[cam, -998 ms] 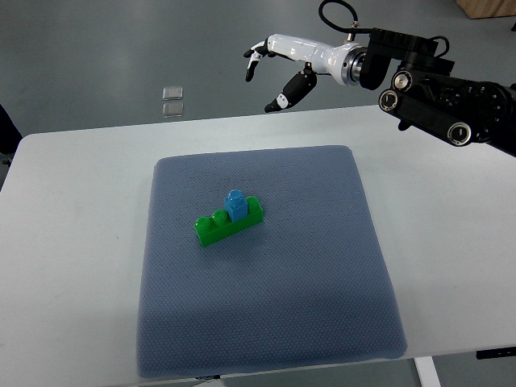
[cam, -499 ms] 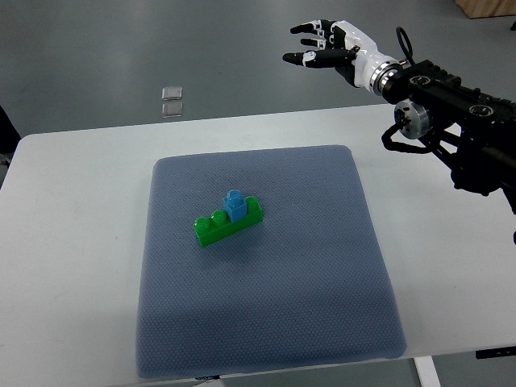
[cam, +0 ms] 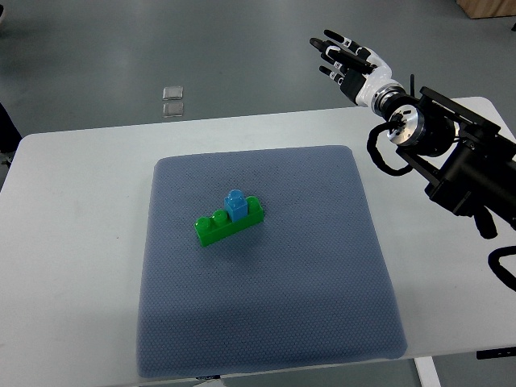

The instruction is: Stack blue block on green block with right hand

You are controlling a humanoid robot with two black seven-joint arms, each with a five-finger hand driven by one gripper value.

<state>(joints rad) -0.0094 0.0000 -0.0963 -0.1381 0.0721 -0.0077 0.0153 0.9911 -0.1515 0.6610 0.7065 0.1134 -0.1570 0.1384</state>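
My right hand [cam: 348, 60] is up beyond the far edge of the table [cam: 72, 201], fingers [cam: 332, 42] stretched out straight and spread, holding nothing. My arm [cam: 451, 161] runs in from the right edge, black and jointed, above the table's far right corner. The blue block [cam: 236, 205] sits on top of the green block [cam: 227, 223], pressed onto its studs toward the right end. Both rest together near the middle of the grey-blue mat [cam: 266, 306] that covers most of the white table. The stacked blocks are well apart from my hand. On the floor past the table lie two small clear squares [cam: 172, 100].
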